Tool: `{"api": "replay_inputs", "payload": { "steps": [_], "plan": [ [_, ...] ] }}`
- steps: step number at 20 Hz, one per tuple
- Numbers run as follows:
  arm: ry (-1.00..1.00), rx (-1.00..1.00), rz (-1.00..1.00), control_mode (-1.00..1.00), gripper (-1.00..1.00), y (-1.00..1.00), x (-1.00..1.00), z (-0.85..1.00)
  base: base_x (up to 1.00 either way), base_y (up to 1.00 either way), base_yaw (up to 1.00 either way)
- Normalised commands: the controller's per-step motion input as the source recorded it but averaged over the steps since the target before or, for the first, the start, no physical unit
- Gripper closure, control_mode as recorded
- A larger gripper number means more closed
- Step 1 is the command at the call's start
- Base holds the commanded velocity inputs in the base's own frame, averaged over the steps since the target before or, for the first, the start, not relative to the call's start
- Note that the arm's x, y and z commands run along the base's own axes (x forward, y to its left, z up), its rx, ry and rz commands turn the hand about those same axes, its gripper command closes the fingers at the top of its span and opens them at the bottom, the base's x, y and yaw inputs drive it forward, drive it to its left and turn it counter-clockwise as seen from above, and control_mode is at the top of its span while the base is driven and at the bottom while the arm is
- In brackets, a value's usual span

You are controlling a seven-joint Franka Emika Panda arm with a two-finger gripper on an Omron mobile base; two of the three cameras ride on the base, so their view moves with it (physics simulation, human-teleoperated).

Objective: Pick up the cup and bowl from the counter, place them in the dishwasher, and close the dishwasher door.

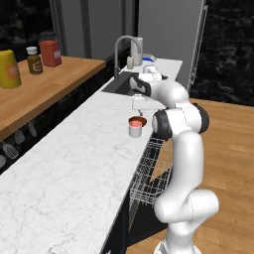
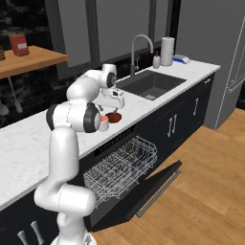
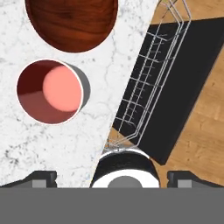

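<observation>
The small pale cup with pinkish-red inside (image 3: 49,92) stands just beside the dark red-brown bowl (image 3: 72,22) near the front edge of the white marble surface (image 1: 64,163). The pincer (image 3: 111,178) hovers above, fingers spread apart, empty. Below, the wire rack (image 2: 122,170) rests over the lowered black dishwasher door (image 2: 155,184).

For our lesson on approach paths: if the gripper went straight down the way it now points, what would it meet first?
Probably the counter near its front edge. The open gripper points down there; the cup and the bowl lie off its centre line. Depth is hard to judge.
</observation>
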Motion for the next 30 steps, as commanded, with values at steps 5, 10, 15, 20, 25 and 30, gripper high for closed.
{"api": "replay_inputs", "payload": {
  "steps": [5,10,15,20,25,30],
  "plan": [
    [-0.08,0.01,0.01,-1.0,-1.0,0.09,0.04,-0.63,0.0,0.0,0.0],
    [-0.07,0.0,0.1,-1.0,-1.0,0.08,0.12,-0.48,0.0,0.0,0.0],
    [-0.04,0.0,0.12,-1.0,-1.0,0.27,0.06,-0.23,0.0,0.0,0.0],
    [-0.16,0.01,0.07,-1.0,-1.0,0.07,0.18,-0.16,0.0,0.0,0.0],
    [-0.17,0.03,0.02,-1.0,-1.0,-0.04,0.42,-0.18,0.0,0.0,0.0],
    [-0.04,0.01,0.0,-1.0,-1.0,-0.03,0.17,-0.2,0.0,0.0,0.0]
  ]
}}
